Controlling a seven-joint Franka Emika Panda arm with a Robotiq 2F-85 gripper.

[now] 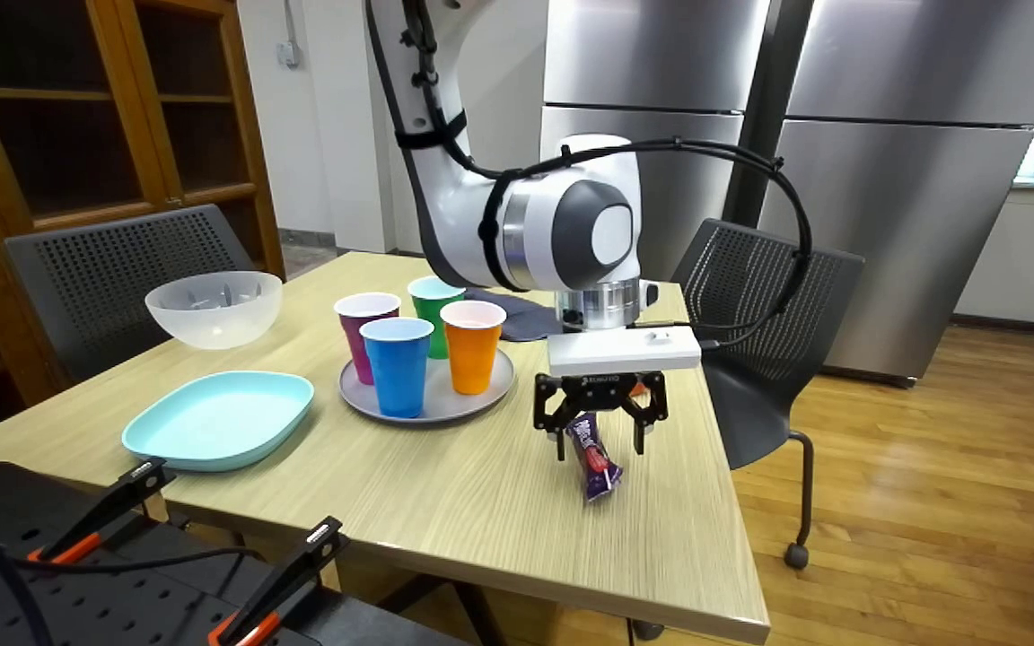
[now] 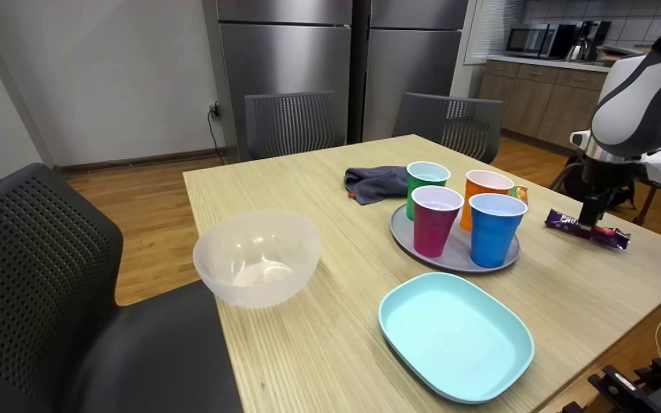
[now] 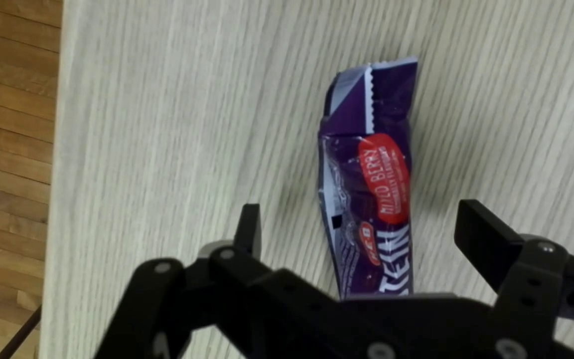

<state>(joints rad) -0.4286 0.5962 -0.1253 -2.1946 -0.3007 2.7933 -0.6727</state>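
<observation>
The black two-fingered gripper (image 1: 600, 449) stands spread astride a slim, purple, glossy-wrapped bar (image 3: 371, 184), which lies on the pale wood-grained table (image 3: 192, 124) and (likely light, firm, slippery) seems best taken across its middle.

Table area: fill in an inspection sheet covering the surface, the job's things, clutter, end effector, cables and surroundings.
Surface: pale wood-grain table.
Job's things: purple wrapped bar, lying on the table, not gripped.
Clutter: blue cup, orange cup, green cup and purple cup, upright on a grey plate; turquoise tray; frosted bowl near the table's edge; dark cloth; small packet, partly hidden.
End effector: open, pointing down over the bar, jaws to either side of it; no contact seen.
Cables: black cable strapped along the arm, looping out to one side; second black cable near the clamps.
Surroundings: mesh-backed chairs, steel refrigerators, wooden cabinet, microwave.
</observation>
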